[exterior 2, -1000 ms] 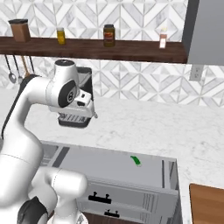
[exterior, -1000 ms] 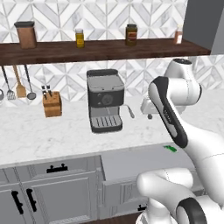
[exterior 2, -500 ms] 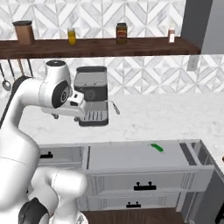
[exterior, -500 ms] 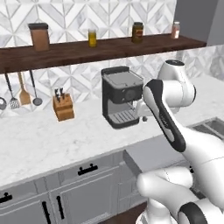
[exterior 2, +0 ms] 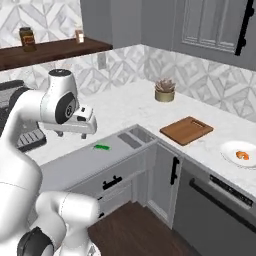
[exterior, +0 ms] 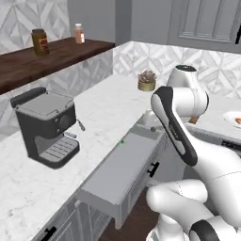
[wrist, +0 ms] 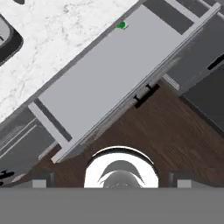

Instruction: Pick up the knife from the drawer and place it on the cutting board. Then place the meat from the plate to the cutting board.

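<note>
With your base swinging round to bring the cutting board (exterior 2: 187, 130) into view, your gripper (exterior 2: 84, 128) is hovering wide open above the drawer (exterior 2: 82, 160), readying for the knife (exterior 2: 101, 147).

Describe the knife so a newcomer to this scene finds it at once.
Start at the open grey drawer pulled out below the marble counter. On its flat floor, near the back, lies the knife. Its bright green handle is the sole colour in the drawer.
</note>
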{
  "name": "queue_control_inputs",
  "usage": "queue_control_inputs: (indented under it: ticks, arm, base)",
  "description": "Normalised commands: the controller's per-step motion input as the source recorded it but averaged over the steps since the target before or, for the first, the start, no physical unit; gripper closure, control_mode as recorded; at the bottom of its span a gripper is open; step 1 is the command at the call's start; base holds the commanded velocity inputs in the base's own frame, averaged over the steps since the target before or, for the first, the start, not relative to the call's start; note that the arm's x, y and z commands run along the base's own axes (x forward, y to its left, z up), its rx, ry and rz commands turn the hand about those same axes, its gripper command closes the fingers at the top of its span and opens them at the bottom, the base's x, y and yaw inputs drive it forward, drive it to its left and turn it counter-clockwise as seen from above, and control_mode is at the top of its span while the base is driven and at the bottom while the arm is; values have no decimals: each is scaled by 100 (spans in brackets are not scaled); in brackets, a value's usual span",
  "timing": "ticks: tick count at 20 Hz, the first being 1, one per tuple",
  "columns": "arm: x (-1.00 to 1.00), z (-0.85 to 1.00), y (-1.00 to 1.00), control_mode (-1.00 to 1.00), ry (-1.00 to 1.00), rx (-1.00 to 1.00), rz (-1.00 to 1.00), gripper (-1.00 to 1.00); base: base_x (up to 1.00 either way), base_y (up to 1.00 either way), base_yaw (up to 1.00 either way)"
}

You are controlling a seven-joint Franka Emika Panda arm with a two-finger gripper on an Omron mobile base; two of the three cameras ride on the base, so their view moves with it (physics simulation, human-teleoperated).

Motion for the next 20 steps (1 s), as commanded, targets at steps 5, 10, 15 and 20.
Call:
queue_control_inputs:
  ticks: [5, 10, 15, 20]
  arm:
    - [0, 0, 0, 100, 0, 0, 0, -100]
    - [0, 0, 0, 100, 0, 0, 0, -100]
    - [0, 0, 0, 100, 0, 0, 0, -100]
    - [0, 0, 0, 100, 0, 0, 0, -100]
  base:
    - [-36, 2, -83]
    - [-68, 0, -66]
    - [-77, 16, -44]
    - [-5, 83, -16]
